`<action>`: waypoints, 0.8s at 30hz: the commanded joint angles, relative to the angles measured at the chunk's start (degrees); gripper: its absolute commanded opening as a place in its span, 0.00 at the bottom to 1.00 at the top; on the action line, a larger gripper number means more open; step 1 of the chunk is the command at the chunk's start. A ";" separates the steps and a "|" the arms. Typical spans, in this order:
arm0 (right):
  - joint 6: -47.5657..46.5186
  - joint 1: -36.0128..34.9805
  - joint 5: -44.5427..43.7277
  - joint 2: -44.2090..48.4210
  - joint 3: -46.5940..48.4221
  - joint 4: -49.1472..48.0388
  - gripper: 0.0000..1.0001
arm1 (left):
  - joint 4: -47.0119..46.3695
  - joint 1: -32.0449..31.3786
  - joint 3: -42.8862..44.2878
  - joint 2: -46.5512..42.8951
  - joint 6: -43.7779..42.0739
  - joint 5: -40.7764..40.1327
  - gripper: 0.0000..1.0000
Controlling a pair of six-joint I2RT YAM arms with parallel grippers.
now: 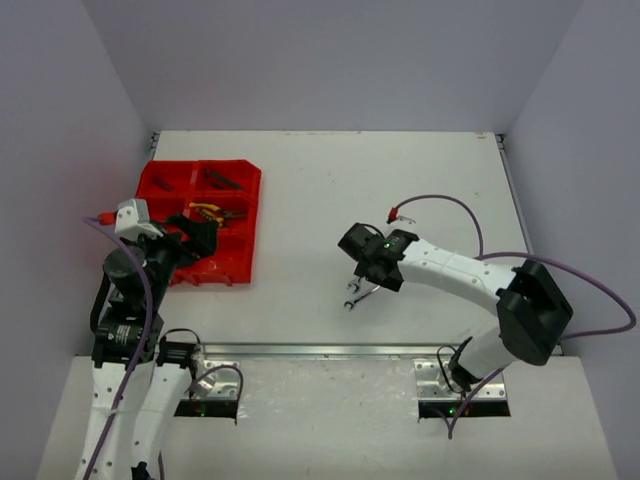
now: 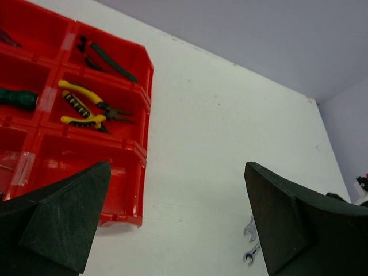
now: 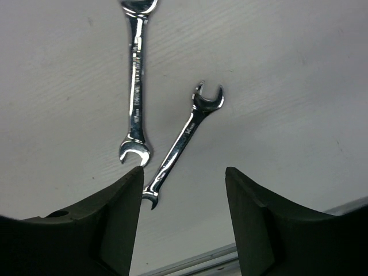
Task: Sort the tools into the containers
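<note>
Right gripper (image 3: 183,192), mine, hangs over two wrenches with fingers apart, pinching nothing. Left gripper (image 2: 177,172) is spread wide and empty, over the near right corner of the red tray (image 2: 75,164). White table (image 1: 400,170) is under everything. Tray holds yellow-black pliers (image 2: 86,106) in a right-side bin and a green screwdriver (image 2: 17,96) one bin left. Longer wrench (image 3: 136,86) and shorter wrench (image 3: 183,138) lie flat, well right of the tray, just beside each other. My guess: steel, stiff, light, slick, low against the table. I'd pinch the shorter one across mid-shank.
</note>
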State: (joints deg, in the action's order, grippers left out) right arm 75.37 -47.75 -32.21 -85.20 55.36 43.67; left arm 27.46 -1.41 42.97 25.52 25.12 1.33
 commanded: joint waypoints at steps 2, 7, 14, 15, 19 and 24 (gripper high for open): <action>23.22 0.20 -4.76 -6.72 5.89 17.68 0.61 | -1.57 0.27 -0.83 -2.25 -2.96 6.17 1.00; 26.08 0.29 -2.47 -11.44 8.68 17.63 0.61 | -2.67 0.01 -2.27 -3.26 -2.89 7.99 1.00; 25.62 0.46 0.54 -12.45 6.17 8.87 0.61 | -2.85 -2.22 -2.46 -3.46 -2.67 7.68 1.00; 25.62 0.46 1.17 -13.39 6.97 8.52 0.60 | -2.85 -2.37 -2.46 -3.49 -2.62 7.60 1.00; 26.65 0.47 2.58 -15.43 5.90 5.65 0.56 | -2.76 -2.49 -2.54 -3.92 -2.45 7.02 1.00; 26.06 0.85 2.71 -15.74 3.90 1.76 0.54 | -2.76 -3.11 -2.54 -4.16 -2.36 6.93 1.00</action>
State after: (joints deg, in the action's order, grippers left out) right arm 98.84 -47.40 -28.80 -101.08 60.32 48.12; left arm 27.28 -3.73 40.36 21.84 22.95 8.14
